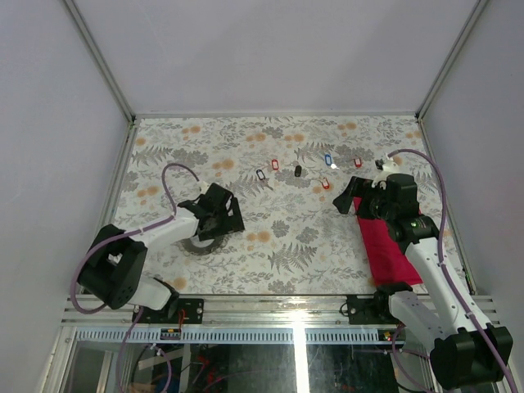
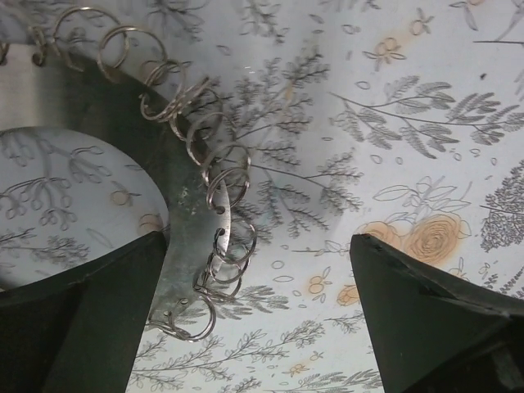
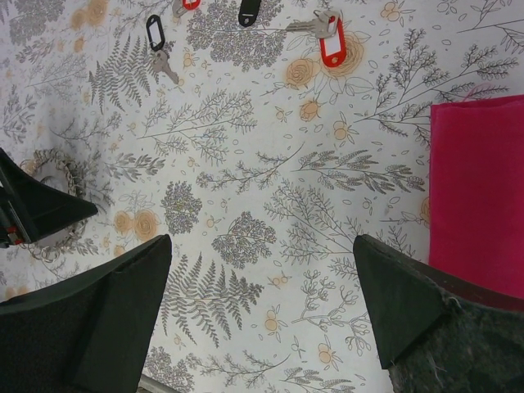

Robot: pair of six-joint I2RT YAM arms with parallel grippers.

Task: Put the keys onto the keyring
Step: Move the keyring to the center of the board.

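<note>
Saw left gripper (image 2: 258,237) spread wide, empty, low over the dark grey link-edged metal keyring (image 2: 123,115) at near left of the floral table (image 1: 286,237). Saw right gripper (image 3: 262,246) likewise apart, empty, beside the red cloth (image 3: 479,188) at right. Counted perhaps six tiny red, blue and black plastic-tagged keys (image 1: 299,170) strewn far centre.

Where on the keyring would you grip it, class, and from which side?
Probably grip the keyring by its flat grey band, from straight above, pinching from hole to outer edge. It lies flat on the table, and the small rim loops look loose.
</note>
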